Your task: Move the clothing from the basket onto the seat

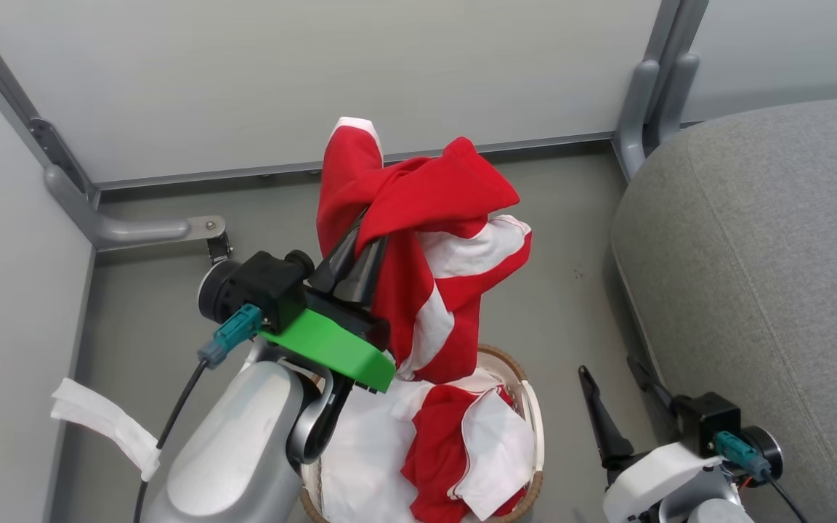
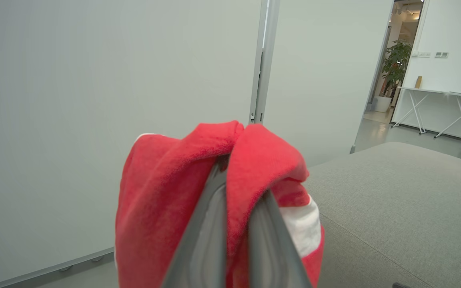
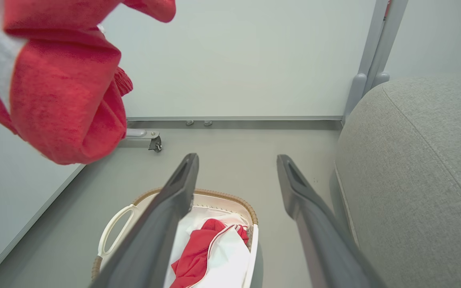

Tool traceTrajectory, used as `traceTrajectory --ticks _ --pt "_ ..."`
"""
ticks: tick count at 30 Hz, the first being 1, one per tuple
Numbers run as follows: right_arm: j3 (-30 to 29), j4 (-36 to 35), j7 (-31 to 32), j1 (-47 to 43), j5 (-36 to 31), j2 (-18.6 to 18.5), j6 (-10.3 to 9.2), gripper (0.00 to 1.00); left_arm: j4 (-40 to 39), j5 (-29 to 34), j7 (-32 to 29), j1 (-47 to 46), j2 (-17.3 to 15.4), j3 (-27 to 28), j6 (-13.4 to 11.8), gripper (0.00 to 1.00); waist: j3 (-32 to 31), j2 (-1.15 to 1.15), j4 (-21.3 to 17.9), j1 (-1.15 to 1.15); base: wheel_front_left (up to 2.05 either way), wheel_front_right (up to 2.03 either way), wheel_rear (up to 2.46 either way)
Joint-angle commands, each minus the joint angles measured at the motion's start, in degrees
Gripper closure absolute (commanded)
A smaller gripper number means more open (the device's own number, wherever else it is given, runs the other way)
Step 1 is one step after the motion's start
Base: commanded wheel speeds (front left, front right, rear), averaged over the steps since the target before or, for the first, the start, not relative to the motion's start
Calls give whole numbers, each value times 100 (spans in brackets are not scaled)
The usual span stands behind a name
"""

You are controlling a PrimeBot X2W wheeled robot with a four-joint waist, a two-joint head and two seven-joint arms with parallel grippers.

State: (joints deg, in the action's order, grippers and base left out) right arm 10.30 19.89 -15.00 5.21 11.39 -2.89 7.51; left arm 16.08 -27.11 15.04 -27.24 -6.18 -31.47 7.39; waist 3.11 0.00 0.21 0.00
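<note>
My left gripper (image 1: 366,231) is shut on a red garment with white panels (image 1: 433,254), which hangs lifted above the basket (image 1: 532,407). In the left wrist view the red cloth (image 2: 166,192) drapes over both fingers (image 2: 204,224). More red and white clothing (image 1: 462,450) lies in the basket (image 3: 230,198) on a white sheet. The grey seat (image 1: 767,261) stands to the right. Down at the lower right, between basket and seat, my right gripper (image 1: 611,374) is open and holds nothing; its two fingers (image 3: 174,200) stand wide apart over the bare floor.
Pale partition walls close the back and left, with grey metal feet (image 1: 135,229) and a post (image 1: 654,94) on the floor. A white strip (image 1: 106,425) of cloth or paper hangs at the lower left. Bare grey floor (image 1: 571,240) lies between the basket and the seat.
</note>
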Motion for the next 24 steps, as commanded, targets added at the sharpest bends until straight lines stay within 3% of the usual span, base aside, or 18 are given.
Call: traceTrajectory --ticks 1,11,17,24 --pt "69 -12 -27 -42 -8 -17 -4 0 -37 32 21 -84 9 -8 15 100 4 0 5 0 0 0 0" --pt "1299 -558 -27 657 96 -112 -4 0 -43 73 21 -28 91 -120 15 100 149 0 87 0 0 0 0" --pt "2023 -441 -27 1299 241 -166 -4 0 -11 28 22 -155 168 -255 15 100 238 0 224 0 0 0 0" --pt "2119 81 -27 1859 101 -84 -4 0 7 -58 21 -235 272 -550 15 100 309 0 479 0 0 0 0"
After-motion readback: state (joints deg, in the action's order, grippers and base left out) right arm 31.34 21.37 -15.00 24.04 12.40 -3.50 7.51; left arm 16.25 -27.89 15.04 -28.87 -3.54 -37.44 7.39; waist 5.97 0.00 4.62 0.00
